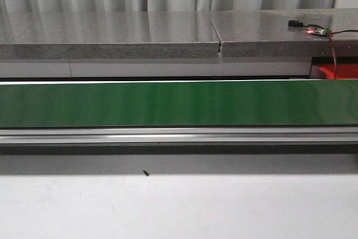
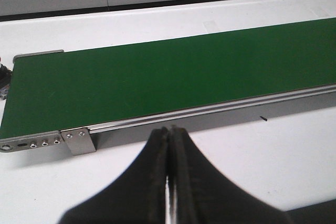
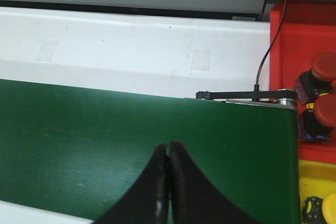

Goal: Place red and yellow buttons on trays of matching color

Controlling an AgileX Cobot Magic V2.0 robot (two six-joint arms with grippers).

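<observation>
In the right wrist view a red tray (image 3: pixel 286 35) holds two red buttons (image 3: pixel 324 65) (image 3: pixel 324 115), just past the end of the green conveyor belt (image 3: pixel 131 135). Beside it a yellow tray (image 3: pixel 310 174) holds a yellow button (image 3: pixel 331 208), cut off at the frame edge. My right gripper (image 3: pixel 168 147) is shut and empty above the belt. My left gripper (image 2: pixel 169 130) is shut and empty over the white table, close to the belt's metal rail (image 2: pixel 210 109). The front view shows the bare belt (image 1: pixel 168 103) and a corner of the red tray (image 1: pixel 338 71); neither gripper appears there.
A grey stone ledge (image 1: pixel 112 34) runs behind the belt, carrying a small lit circuit board (image 1: pixel 316 31) with wires. A black cable (image 3: pixel 268 51) drops beside the red tray. A tiny dark speck (image 1: pixel 146 173) lies on the white table (image 1: pixel 179 205) in front of the belt.
</observation>
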